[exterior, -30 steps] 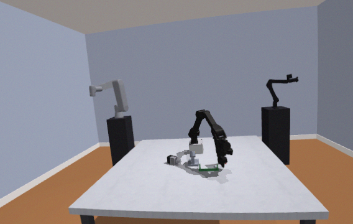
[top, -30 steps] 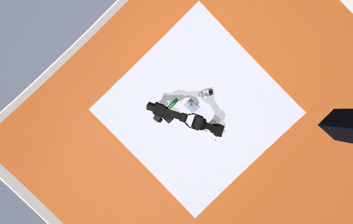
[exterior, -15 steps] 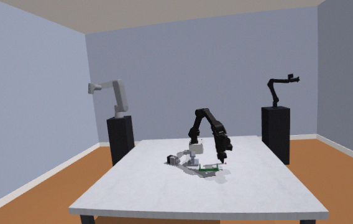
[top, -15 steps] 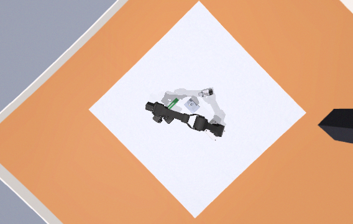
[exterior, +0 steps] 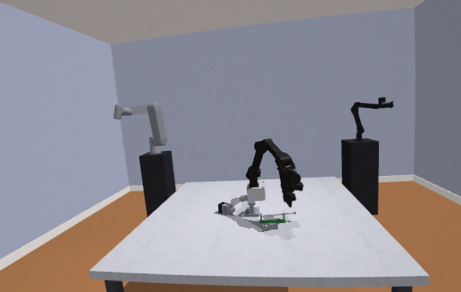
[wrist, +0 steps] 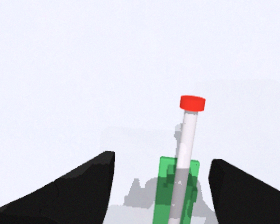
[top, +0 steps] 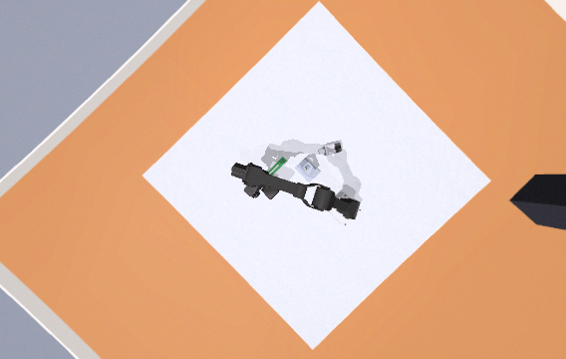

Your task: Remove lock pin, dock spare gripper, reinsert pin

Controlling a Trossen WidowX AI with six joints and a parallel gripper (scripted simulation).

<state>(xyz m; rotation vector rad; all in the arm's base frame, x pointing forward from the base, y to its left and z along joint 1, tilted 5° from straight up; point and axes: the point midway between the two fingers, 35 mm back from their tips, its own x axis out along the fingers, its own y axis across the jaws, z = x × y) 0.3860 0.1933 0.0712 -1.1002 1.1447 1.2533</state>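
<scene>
The lock pin, pale with a red head, lies along the green rack, slightly tilted, its head beyond the rack's end. My gripper is open above the rack. In the wrist view the pin runs between the spread fingers, touching neither; its near end is cut off by the frame. The mount stands beside the rack; no pin shows through its socket. The spare gripper, grey and black, lies on the table, apart from the mount.
The white table carries all of this. A pale block stands at my arm's base, behind the mount. Two other arms, one grey and one black, stand on dark pedestals beyond the table.
</scene>
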